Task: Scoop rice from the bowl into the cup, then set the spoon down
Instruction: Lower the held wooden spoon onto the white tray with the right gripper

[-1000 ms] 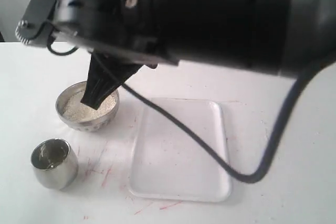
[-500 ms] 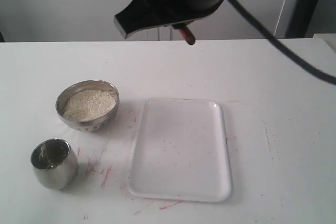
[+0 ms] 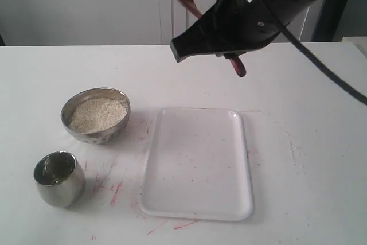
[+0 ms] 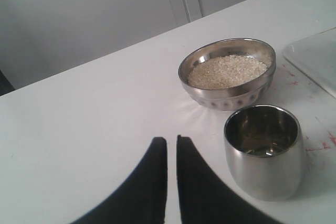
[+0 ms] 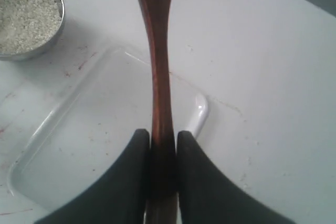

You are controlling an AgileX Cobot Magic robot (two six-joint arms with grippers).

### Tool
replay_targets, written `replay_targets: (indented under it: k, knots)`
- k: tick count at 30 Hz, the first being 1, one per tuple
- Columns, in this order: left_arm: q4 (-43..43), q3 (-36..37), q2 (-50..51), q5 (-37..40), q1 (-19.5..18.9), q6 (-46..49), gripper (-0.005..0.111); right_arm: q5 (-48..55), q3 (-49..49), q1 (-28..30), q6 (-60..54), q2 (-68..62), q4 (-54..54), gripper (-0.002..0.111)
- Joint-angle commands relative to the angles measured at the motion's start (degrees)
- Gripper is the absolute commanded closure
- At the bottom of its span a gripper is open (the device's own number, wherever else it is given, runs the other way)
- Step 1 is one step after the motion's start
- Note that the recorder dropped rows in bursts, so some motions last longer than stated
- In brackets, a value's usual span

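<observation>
Now the right hand [image 5: 161, 136] (gripping the spoon [image 5: 157, 51]) has left the bowl [image 3: 95, 136].

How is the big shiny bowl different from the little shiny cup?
The bowl is wide and shallow; the cup is narrower, with bulging sides. The bowl holds a lot of rice; the cup looks almost empty. The bowl has a ribbed lower side; the cup is smooth all round. Both are shiny steel and stand upright on the white table.

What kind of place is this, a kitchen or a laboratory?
Likely a laboratory bench: a white table with red scuff marks, plain grey walls, only a bowl, cup and tray set out.
</observation>
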State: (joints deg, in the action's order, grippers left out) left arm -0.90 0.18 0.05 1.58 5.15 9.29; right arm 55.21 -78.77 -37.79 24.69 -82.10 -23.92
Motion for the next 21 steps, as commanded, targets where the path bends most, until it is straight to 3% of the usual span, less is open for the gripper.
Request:
replay_targets:
  k: [1, 9, 21]
  knots:
    - [0.4, -0.2, -0.1, -0.3, 0.2, -0.1, 0.092, -7.4, 3.1, 1.9, 2.7, 0.2, 6.0, 0.108]
    - [0.4, -0.2, -0.1, -0.3, 0.2, -0.1, 0.092, -8.9, 6.3, 3.0, 3.6, -3.9, 9.0, 0.108]
    - [0.4, -0.2, -0.1, -0.3, 0.2, -0.1, 0.092, -16.6, 12.3, 3.0, 16.5, -8.6, 9.1, 0.108]
